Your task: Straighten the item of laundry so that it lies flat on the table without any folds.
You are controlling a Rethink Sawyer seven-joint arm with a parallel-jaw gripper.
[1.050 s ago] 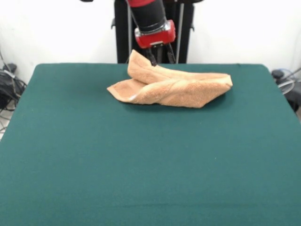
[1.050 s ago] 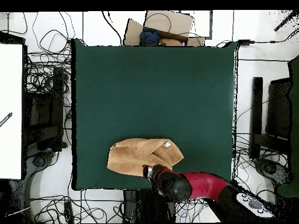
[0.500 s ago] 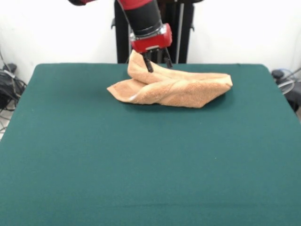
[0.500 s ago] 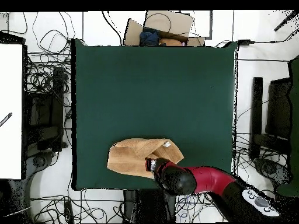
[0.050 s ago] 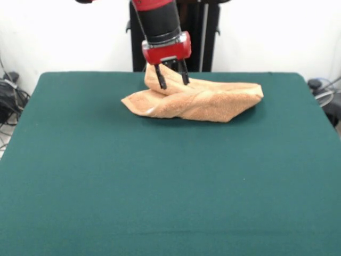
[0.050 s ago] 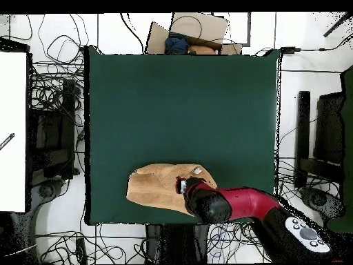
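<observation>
The small orange-tan terry towel (image 5: 197,97) lies crumpled on the dark green felt-topped table (image 5: 160,186), near the table's far edge in the front view — folded over itself, one corner raised into a peak. The red and black arm's claw (image 5: 171,79) hangs over that raised peak with its two dark fingers (image 5: 159,78) spread apart, gripping nothing — their tips sit at the cloth's upper folds.

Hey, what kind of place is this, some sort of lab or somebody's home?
Most likely a robotics lab or test room, not a home. A red and black robot arm works over a towel on a green felt-topped table, and the overhead view shows tangled cables covering the floor around it.
</observation>
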